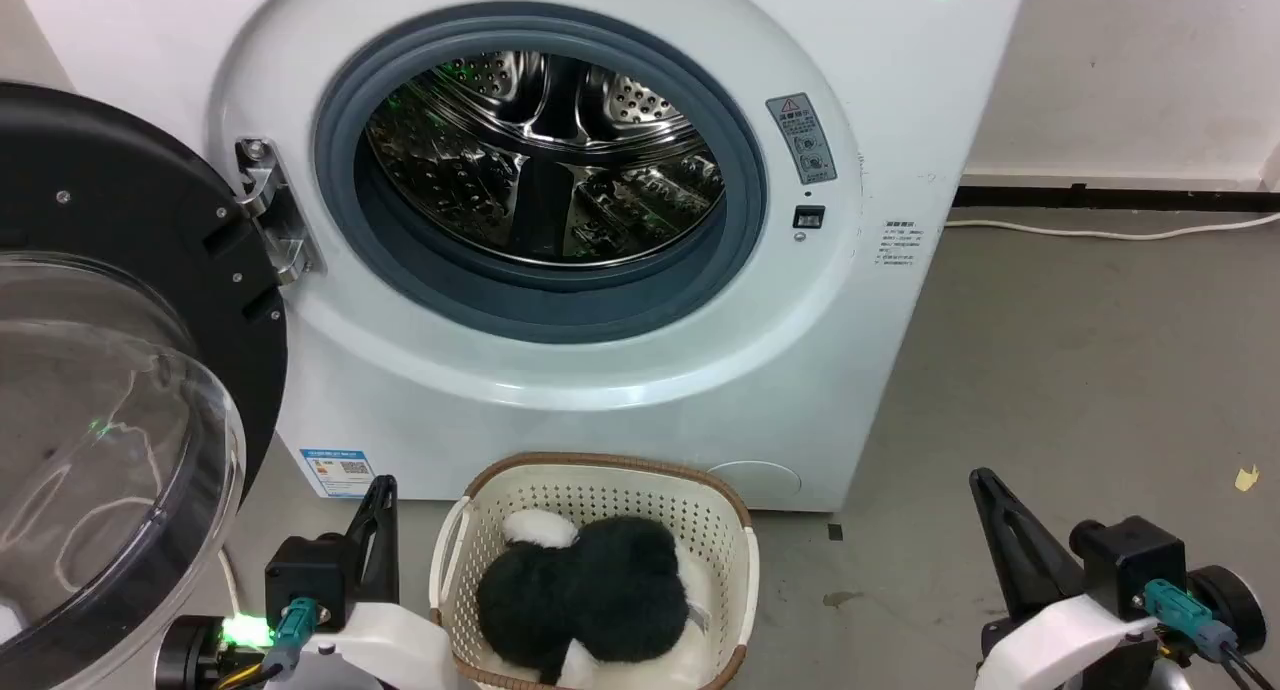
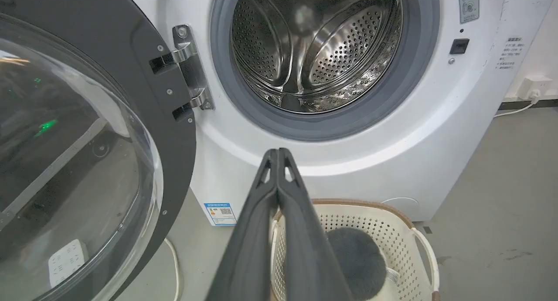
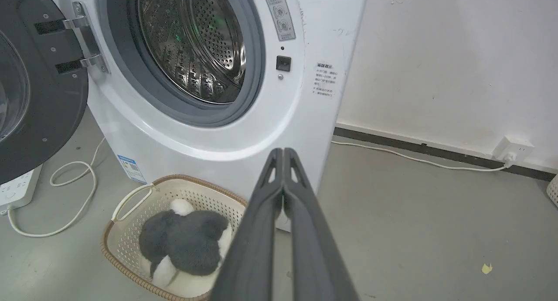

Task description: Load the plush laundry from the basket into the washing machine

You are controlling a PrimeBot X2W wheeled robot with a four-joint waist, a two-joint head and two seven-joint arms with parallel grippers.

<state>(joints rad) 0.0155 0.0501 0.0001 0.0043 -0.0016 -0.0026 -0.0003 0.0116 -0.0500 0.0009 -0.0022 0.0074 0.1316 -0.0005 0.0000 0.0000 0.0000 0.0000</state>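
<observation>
Black plush laundry (image 1: 585, 595): a fluffy black lump with white furry patches. It lies in the basket in front of the washing machine and covers roughly half the basket's floor, mostly on the side away from the machine.
Basket (image 1: 620, 495): cream perforated plastic with a brown woven-look rim and side handles. It stands upright on the floor just in front of the washing machine, below the door ring, and holds the plush laundry.
Washing machine (image 1: 620, 380): a white front-loader with its mouth open toward me.
Door ring (image 1: 560, 310): grey rubber; I can see its whole round edge.
Drum (image 1: 545, 160): shiny perforated steel; I see bare metal and raised ribs inside.
Door (image 1: 120, 190): black frame with a clear bubble. It is swung wide on the washing machine's hinge side and stands out toward my camera.
Floor (image 1: 1050, 370): grey, with open room past the washing machine's latch-side corner. A white cable (image 1: 1100, 233) runs along the wall base there, and a small yellow scrap (image 1: 1245, 478) lies farther out.
Left gripper (image 2: 277, 157): in front of the washing machine's lower front on the hinge side, with its fingers pressed together tip to tip.
Right gripper (image 3: 283, 155): over the floor off the washing machine's latch-side corner, with its fingers pressed together.
</observation>
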